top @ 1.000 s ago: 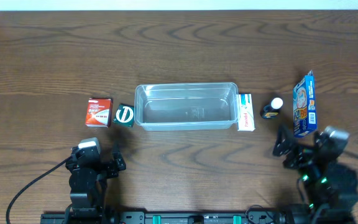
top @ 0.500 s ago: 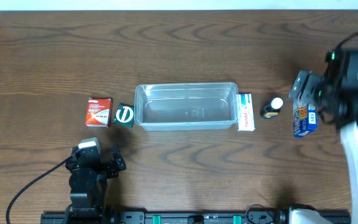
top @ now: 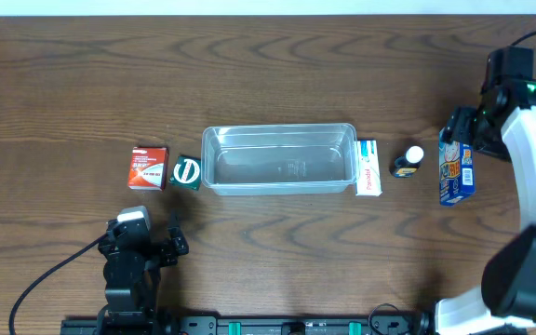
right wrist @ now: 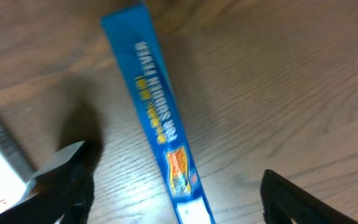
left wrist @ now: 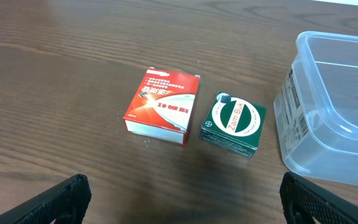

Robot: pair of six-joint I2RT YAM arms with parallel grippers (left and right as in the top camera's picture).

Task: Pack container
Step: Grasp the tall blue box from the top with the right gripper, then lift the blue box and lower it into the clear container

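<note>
Right gripper (right wrist: 176, 180) above wooden table (top: 268, 56) (dark grain).

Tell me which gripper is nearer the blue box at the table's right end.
Right. The right gripper hangs open over the blue box, fingers either side of it. The left gripper is far off, beyond the container, near the red box.

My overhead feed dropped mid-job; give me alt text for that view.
An empty clear container sits centre frame: red box and green box to its left; white box, small bottle and blue box to its right. The right gripper hovers open over the blue box; the left gripper rests open near the bottom edge.
</note>
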